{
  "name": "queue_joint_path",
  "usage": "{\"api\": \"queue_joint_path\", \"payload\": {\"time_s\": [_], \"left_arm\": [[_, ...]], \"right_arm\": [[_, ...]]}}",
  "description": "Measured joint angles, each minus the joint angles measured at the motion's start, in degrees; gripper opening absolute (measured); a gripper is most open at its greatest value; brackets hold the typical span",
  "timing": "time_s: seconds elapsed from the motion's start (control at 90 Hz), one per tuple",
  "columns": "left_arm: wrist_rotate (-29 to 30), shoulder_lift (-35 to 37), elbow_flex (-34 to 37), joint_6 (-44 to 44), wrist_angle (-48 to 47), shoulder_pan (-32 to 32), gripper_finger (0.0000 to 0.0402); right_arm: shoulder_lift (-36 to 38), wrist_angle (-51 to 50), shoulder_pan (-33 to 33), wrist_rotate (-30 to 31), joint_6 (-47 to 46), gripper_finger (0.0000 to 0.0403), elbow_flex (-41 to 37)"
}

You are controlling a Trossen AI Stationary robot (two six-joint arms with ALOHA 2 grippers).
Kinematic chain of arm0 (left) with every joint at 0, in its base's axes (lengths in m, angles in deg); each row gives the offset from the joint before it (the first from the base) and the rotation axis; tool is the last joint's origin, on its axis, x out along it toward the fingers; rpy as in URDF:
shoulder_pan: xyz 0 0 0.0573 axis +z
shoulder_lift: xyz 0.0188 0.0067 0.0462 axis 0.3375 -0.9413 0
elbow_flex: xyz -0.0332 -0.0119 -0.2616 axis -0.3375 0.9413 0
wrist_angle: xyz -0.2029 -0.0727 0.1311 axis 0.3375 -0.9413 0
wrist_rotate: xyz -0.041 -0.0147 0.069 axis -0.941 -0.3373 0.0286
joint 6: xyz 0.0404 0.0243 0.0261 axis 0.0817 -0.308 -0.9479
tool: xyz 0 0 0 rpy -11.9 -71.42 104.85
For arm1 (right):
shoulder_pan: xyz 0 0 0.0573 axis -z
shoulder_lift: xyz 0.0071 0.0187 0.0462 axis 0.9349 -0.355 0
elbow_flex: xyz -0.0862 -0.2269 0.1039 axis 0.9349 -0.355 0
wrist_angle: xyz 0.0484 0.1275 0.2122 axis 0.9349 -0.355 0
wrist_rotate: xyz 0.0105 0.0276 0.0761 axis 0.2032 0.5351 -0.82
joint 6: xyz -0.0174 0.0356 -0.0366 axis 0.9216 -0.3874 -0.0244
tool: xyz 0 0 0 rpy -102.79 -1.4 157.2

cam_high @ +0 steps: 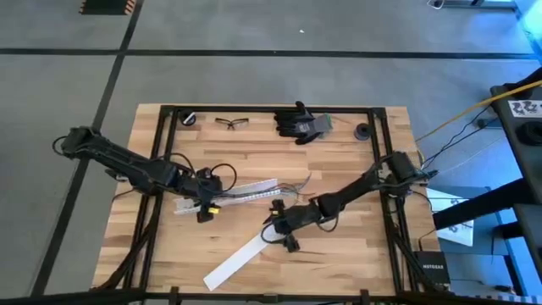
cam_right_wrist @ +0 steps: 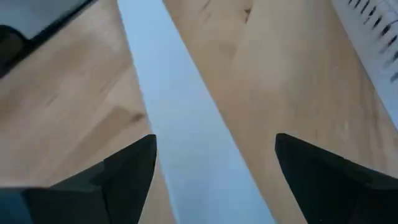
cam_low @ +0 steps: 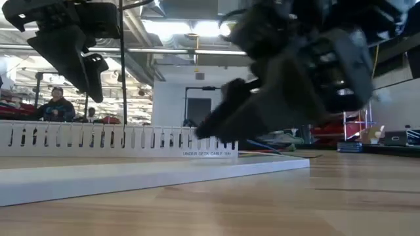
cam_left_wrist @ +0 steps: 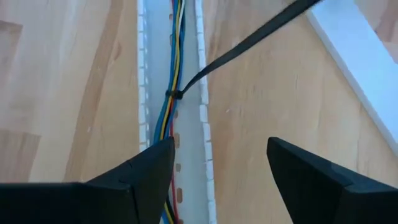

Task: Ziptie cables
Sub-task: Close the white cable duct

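The cables (cam_left_wrist: 171,62) are thin blue, yellow, red and dark wires lying along the inside of a white slotted channel (cam_left_wrist: 145,93); their ends splay out past the channel's right end (cam_high: 292,186). A black zip tie (cam_left_wrist: 175,94) circles the bundle, its tail (cam_left_wrist: 249,42) running off over the wood. My left gripper (cam_left_wrist: 214,162) hovers open above the channel's left part (cam_high: 203,207). My right gripper (cam_right_wrist: 214,162) stands open over a flat white strip (cam_right_wrist: 180,112) at the table's middle (cam_high: 281,230).
The flat white strip (cam_high: 237,261) runs toward the near edge. Safety glasses (cam_high: 231,123), black gloves (cam_high: 298,124) and two small dark round things (cam_high: 188,118) (cam_high: 362,130) lie along the far edge. A person (cam_low: 58,105) sits in the room behind.
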Motion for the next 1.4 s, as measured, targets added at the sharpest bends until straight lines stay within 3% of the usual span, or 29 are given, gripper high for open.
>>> {"api": "queue_joint_path", "payload": {"time_s": [0.1, 0.222, 0.856, 0.956, 1.144, 1.4], "left_arm": [[0.0, 0.0, 0.0, 0.0, -0.1, 0.0, 0.0241], [0.1, 0.0, 0.0, -0.2, -0.1, 0.0, 0.0241], [0.7, 0.0, 0.0, 0.5, 0.1, 0.0, 0.0241], [0.7, 0.0, 0.0, 0.7, 0.1, 0.0, 0.0241], [0.7, 0.0, 0.0, 0.7, 0.1, 0.0, 0.0241], [0.7, 0.0, 0.0, 1.5, 0.1, 0.0, 0.0241]], "right_arm": [[-3.0, -0.5, 0.0, -0.6, 1.3, 0.0314, 2.8], [-5.6, -1.4, 0.0, -6.0, 1.5, 0.0314, 5.5], [-8.3, -5.9, 0.3, -4.0, 5.5, 0.0313, 9.1], [-8.3, -6.9, 0.3, -3.2, 4.4, 0.0292, 9.1], [-6.0, -13.4, 0.3, 1.2, 0.8, 0.0208, 9.1], [-0.1, -27.2, 0.4, 5.6, -3.7, 0.0215, 8.8]]}}
